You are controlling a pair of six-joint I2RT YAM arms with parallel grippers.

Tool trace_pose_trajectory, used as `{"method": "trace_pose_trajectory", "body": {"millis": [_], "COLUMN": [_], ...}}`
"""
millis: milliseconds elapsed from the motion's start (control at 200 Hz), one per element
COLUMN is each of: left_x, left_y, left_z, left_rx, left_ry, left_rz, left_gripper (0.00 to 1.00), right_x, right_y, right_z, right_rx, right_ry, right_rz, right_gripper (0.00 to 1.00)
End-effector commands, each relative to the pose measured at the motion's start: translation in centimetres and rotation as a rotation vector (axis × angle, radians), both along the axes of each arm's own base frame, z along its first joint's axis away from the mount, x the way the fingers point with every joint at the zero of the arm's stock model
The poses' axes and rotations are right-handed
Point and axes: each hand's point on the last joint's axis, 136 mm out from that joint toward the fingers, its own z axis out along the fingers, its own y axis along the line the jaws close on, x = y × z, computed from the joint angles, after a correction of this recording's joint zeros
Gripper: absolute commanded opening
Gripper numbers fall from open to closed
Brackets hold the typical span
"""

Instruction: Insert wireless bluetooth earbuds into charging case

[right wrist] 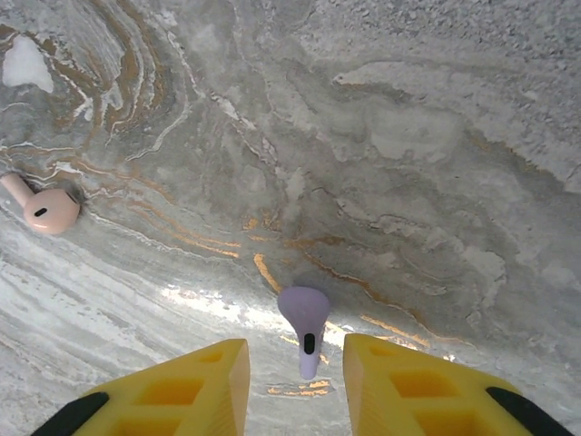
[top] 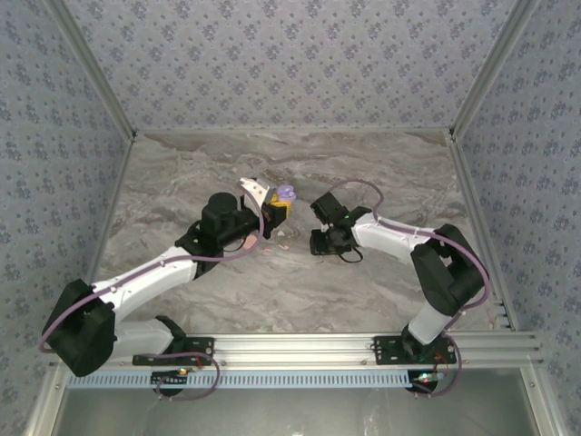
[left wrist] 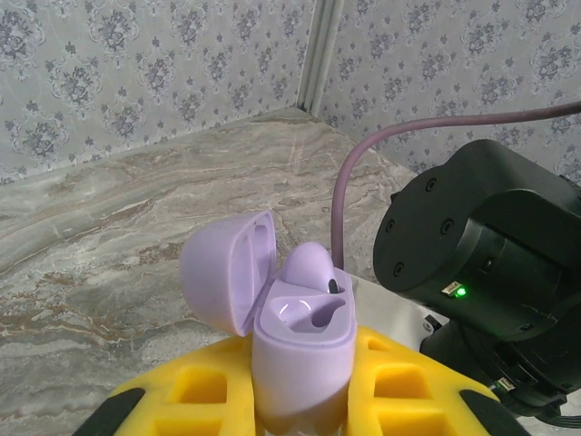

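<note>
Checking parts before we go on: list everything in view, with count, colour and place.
table: one, grey marble pattern with brown veins, under everything.
walls: grey patterned wallpaper, on three sides of the table.
charging case: one, lilac, lid open, held upright.
seated purple earbud: one, purple, sitting in the charging case.
loose purple earbud: one, purple, lying on the table.
pink earbuds: two, pale pink, on the table, apart from the loose purple earbud.
left gripper: one, yellow fingers, shut on the charging case.
right gripper: one, yellow fingers, open, straddling the loose purple earbud.
arms: two, white and black, bases at the near edge.
</note>
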Motion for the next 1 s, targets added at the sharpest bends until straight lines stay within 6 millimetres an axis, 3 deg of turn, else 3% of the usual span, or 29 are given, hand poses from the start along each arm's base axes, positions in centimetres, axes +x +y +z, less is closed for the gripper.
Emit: {"method": "trace_pose_trajectory", "body": {"millis": [0, 994], "left_x": [-0.2, -0.2], "left_y": [0.3, 0.5], "left_z": [1.6, 1.6], "left_rx": [-0.028, -0.027], "left_ry": [-0.042, -0.044], "left_rz": [0.002, 0.008], "left_gripper": [0.12, 0.11], "right_x": [0.0, 0.9], "right_y": [-0.1, 0.4], "right_z": [-0.6, -2.2], "right_rx": [-0.048, -0.169], "right_ry": [0.018, 0.017], "right_rz": [0.007, -0.054], "right_gripper": [0.37, 0.31]}}
